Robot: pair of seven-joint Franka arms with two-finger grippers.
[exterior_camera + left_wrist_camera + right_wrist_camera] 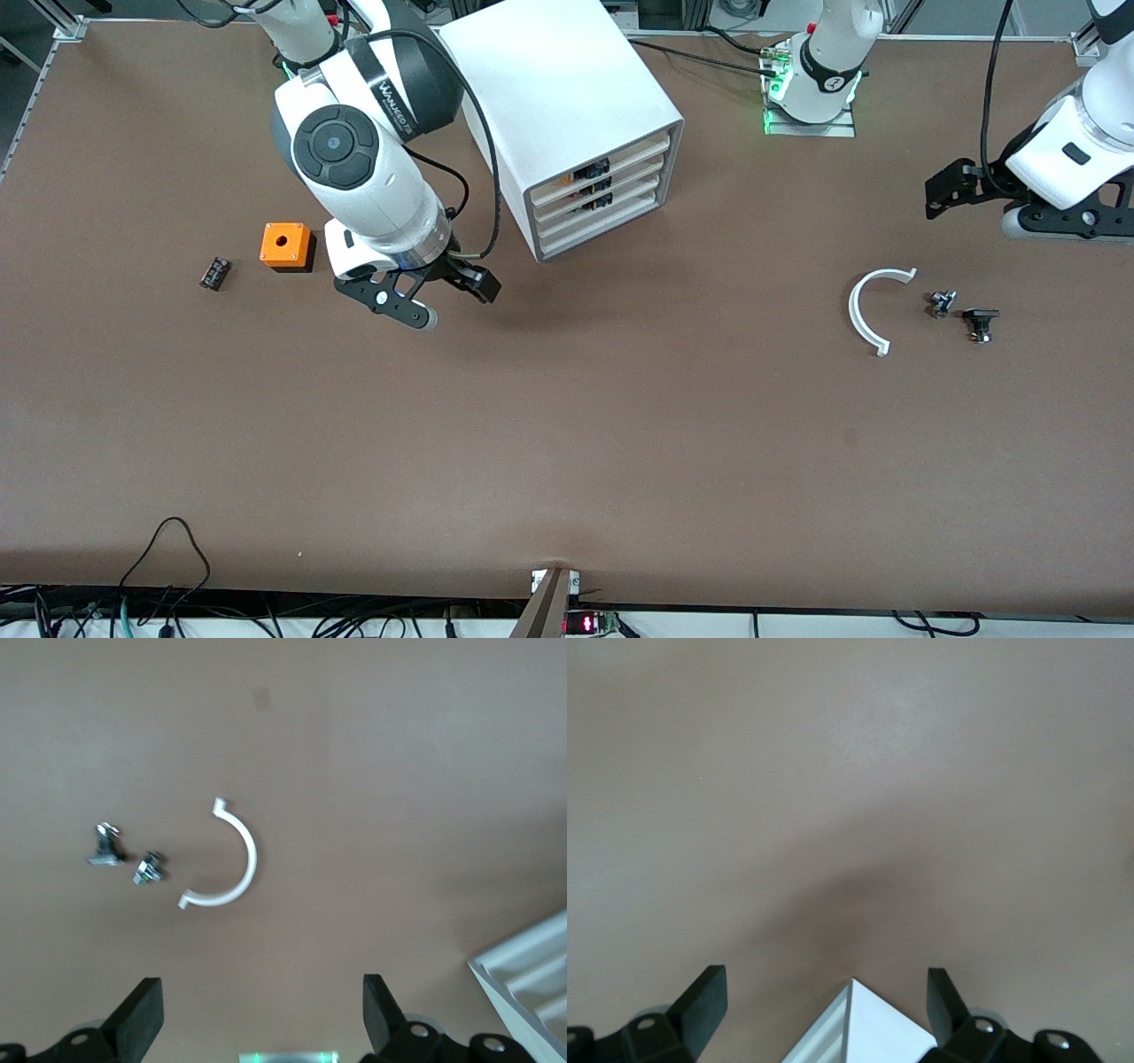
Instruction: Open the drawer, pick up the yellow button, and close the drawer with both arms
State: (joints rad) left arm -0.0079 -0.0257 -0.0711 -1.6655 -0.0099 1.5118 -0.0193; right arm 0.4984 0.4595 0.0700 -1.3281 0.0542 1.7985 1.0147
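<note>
The white cabinet stands toward the robots' side of the table. Its topmost drawer sits flush with the three lower ones. The button is hidden; only small dark bits show at the drawer fronts' notches. My right gripper is open and empty, hanging beside the cabinet's front corner on the right arm's side. That corner shows between its fingers in the right wrist view. My left gripper is open and empty, up over the left arm's end of the table. It also shows open in the left wrist view.
An orange cube with a hole and a small black part lie toward the right arm's end. A white half ring, a small metal part and a black part lie toward the left arm's end.
</note>
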